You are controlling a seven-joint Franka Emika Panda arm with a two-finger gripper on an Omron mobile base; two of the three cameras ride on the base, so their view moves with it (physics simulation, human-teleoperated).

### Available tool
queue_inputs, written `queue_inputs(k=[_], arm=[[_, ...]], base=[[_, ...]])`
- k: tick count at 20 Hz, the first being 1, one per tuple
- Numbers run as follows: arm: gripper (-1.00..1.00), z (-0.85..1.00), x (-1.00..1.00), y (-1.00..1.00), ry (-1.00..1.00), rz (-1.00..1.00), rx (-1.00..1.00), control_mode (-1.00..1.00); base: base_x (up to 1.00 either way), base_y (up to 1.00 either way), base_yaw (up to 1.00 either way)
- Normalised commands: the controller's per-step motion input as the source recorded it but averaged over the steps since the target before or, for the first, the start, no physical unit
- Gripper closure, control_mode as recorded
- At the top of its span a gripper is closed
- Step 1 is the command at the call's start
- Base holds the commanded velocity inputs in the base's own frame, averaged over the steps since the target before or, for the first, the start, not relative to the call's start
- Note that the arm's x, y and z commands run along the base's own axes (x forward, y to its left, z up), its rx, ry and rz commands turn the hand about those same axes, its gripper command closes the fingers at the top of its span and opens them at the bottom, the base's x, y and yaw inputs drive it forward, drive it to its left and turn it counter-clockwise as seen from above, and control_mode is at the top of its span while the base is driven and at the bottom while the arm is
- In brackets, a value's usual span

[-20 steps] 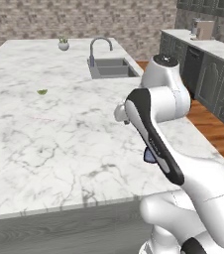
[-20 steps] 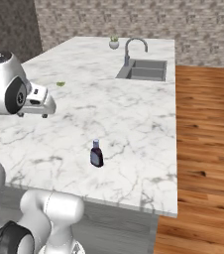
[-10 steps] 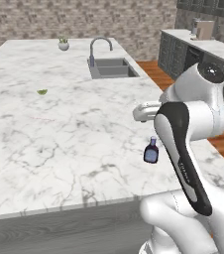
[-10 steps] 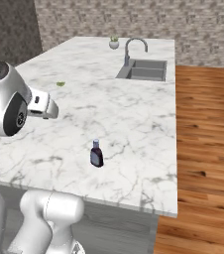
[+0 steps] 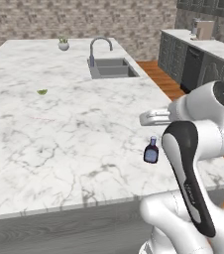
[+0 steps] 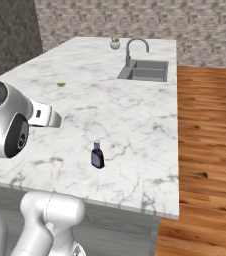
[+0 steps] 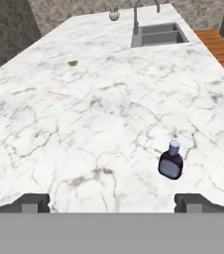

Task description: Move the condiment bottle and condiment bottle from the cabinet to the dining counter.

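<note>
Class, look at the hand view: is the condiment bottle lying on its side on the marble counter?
No. The condiment bottle stands upright on the marble counter, cap pointing up, apart from the open gripper.

Both base views look forward and down across the counter (image 5: 59, 134) from behind; the hand view looks along it, sharing the sink (image 6: 147, 70) end.

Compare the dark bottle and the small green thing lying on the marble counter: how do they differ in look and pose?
The bottle is dark with a pale cap; the green thing is green all over. The bottle stands upright and casts a clear shape; the green thing lies low and flat. The bottle sits near the counter's front edge on the sink's side; the green thing lies farther back, on the side away from the sink. Both rest directly on the marble, untouched.
</note>
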Motion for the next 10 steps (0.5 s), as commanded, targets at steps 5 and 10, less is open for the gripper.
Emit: queue_inputs(k=[5,10], arm=[[-1.0,0.0,-0.05,-0.04,0.0,-0.18,0.0,-1.0],[-1.0,0.0,-0.02,-0.07,0.0,-0.05,0.0,-1.0]], base=[[0.0,0.0,0.0],[0.0,0.0,0.0]])
